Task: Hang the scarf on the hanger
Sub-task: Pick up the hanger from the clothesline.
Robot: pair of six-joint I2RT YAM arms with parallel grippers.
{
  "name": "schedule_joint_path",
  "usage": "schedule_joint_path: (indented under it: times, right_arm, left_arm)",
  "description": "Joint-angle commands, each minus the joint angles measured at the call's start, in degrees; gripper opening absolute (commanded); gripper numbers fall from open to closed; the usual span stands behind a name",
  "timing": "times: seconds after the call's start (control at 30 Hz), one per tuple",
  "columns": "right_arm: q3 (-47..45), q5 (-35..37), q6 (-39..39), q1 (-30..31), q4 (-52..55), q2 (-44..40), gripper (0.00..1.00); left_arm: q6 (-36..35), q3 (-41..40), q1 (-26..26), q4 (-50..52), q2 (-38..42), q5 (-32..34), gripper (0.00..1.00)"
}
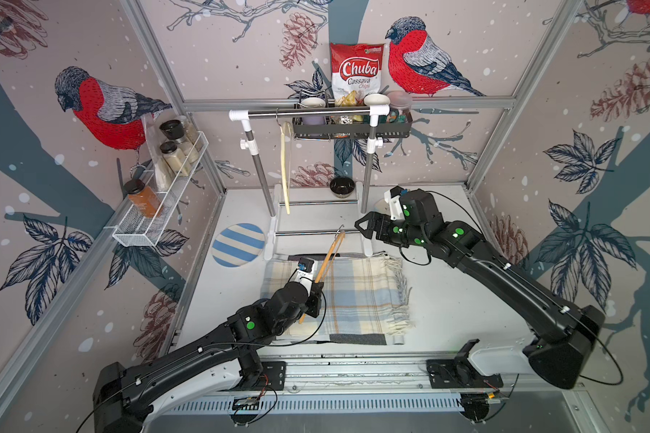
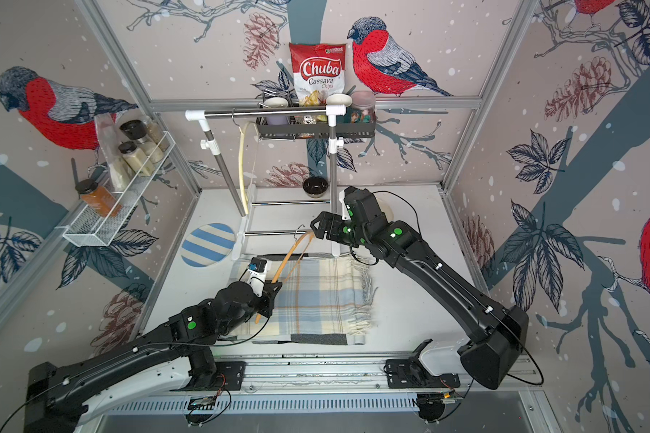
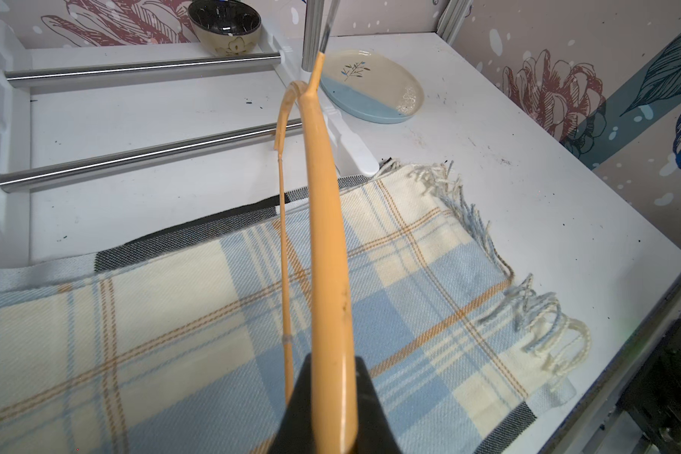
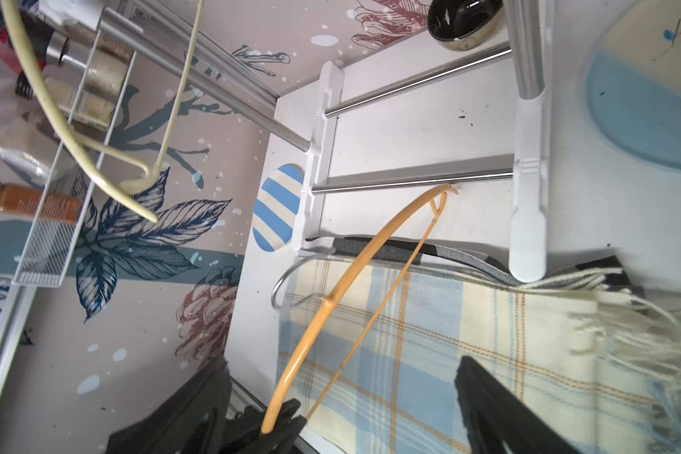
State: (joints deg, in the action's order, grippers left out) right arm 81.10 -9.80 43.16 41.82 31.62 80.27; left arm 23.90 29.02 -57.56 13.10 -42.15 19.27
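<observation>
Left tool [image 1: 316,293]: closed on one shoulder of the slim orange-tan hanger with a steel hook [image 1: 329,258]. We see the hanger rise at a tilt from this grip toward the base of the white-and-steel clothes rack [image 1: 304,112].
Right tool [image 1: 364,225]: jaws spread wide, holding nothing. It hovers near the hanger's hook and is apart from it.
Scarf: the cream, pale-blue and orange plaid scarf with a fringed end [image 1: 357,303] lies folded flat on the white counter [image 1: 451,300], just in front of the rack base.
Scarf to left tool: we find the cloth directly beneath this tool and the hanger. We cannot tell whether the hanger's lower tip touches the cloth.
Scarf to right tool: the fringe faces the right arm's side. This tool stands above the scarf's far edge, clear of the fabric.
</observation>
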Motion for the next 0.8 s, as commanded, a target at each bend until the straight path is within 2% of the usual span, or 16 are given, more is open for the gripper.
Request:
schedule_joint_path:
  times: [0.0, 0.07, 0.23, 0.33, 0.4, 0.53, 0.57, 0.63, 0.67, 0.7, 0.77]
  right_arm:
    - [3.6, -5.6, 4.2, -0.2, -1.7, 4.9, 0.87]
    - [6.8, -9.0, 4.2, 0.2, -0.3, 8.4, 0.85]
    - [9.6, -8.9, 5.0, 1.0, 1.7, 12.5, 0.83]
    - [9.1, -9.3, 6.4, 0.6, 2.4, 14.3, 0.78]
    - [8.6, -9.8, 7.5, 0.5, 1.8, 15.2, 0.72]
    - [8.9, -14.8, 9.9, 0.2, 0.2, 18.6, 0.47]
    - [9.8, -16.1, 10.1, -0.2, 0.7, 19.7, 0.37]
    - [15.8, -16.5, 6.7, -0.9, 7.1, 22.5, 0.11]
    - [17.2, -16.6, 5.9, -0.9, 8.0, 23.2, 0.01]
    - [16.3, -17.1, 6.2, -1.0, 6.7, 22.8, 0.0]
    - [13.3, -18.3, 7.3, -0.9, 4.4, 21.1, 0.0]
  left_arm:
    - [-1.8, 0.0, -0.3, -4.3, -1.2, 0.7, 0.0]
    - [-2.3, 0.8, -0.4, -4.2, -2.5, 0.0, 0.0]
    - [-2.5, 0.7, -0.5, -4.8, -3.2, -0.3, 0.0]
    - [-2.5, 0.1, -0.9, -5.1, -2.7, -0.5, 0.0]
    - [-2.4, -0.7, -1.1, -5.4, -2.1, -0.3, 0.0]
    - [-2.4, -1.8, -1.2, -5.3, -1.6, -0.5, 0.0]
    - [-2.7, -1.4, -1.2, -4.1, -1.5, -0.8, 0.0]
    - [-4.0, -0.9, -1.2, -2.8, -1.1, -2.6, 0.0]
    - [-3.7, -1.2, -1.2, -2.7, -1.0, -2.8, 0.12]
    - [-2.8, -1.2, -1.2, -1.9, -0.7, -2.5, 0.32]
    - [-2.1, -1.3, -1.2, -1.9, 0.2, -2.6, 0.59]
